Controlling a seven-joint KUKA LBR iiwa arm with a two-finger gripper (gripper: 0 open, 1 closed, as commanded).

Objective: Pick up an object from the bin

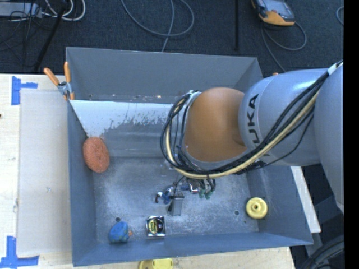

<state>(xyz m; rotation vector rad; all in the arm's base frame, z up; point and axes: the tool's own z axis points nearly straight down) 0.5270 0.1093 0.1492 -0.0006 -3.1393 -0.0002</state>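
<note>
Here the pincer (175, 202) hangs low over the floor of the grey bin (140, 72), beneath the orange cover (216, 125) on the arm (291, 122). Whether it is open or closed cannot be told. Nearest to it is a small black-and-yellow case (155, 226), just below it and slightly to its left, apart from it and close to the bin's front wall. Further left of the case lies a blue lump (118, 232). A yellow disc (257, 207) sits well to the pincer's right. An orange-brown oval sponge (96, 154) rests well to its upper left, at the foot of the left wall.
</note>
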